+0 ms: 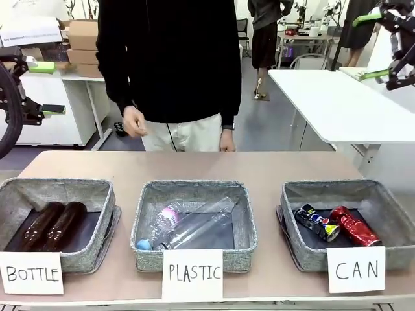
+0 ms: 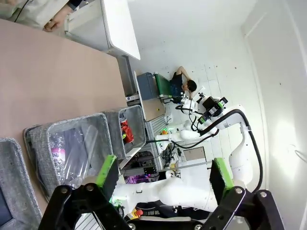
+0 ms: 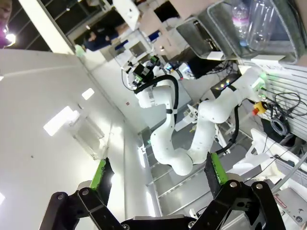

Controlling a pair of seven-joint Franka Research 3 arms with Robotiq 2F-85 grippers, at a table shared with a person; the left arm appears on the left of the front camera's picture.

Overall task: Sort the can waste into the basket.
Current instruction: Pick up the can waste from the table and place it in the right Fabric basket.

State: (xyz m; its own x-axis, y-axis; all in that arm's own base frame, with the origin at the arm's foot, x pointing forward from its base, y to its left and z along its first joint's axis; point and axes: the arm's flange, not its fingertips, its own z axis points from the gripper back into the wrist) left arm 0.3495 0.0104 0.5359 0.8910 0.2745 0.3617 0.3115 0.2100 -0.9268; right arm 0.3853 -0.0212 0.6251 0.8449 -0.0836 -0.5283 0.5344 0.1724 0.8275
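The red can (image 1: 354, 227) and the dark blue-black can (image 1: 316, 222) lie side by side on the floor of the grey basket (image 1: 331, 186) at the table's right, behind its "CAN" sign (image 1: 356, 269). In the left wrist view that basket (image 2: 137, 120) is farther off, with the red can (image 2: 126, 132) just showing inside. My left gripper (image 1: 57, 88) (image 2: 163, 175) hangs open and empty high at the left, well off the table. High at the right, my right gripper (image 1: 358, 49) (image 3: 158, 171) is open too, holding nothing.
The middle basket (image 1: 194, 189), signed "PLASTIC", holds clear plastic bottles (image 1: 185, 227). Two brown glass bottles (image 1: 53, 223) lie in the left basket (image 1: 58, 184), signed "BOTTLE". A person stands at the far edge, hands (image 1: 135, 122) hanging above it. A white table (image 1: 337, 103) stands behind right.
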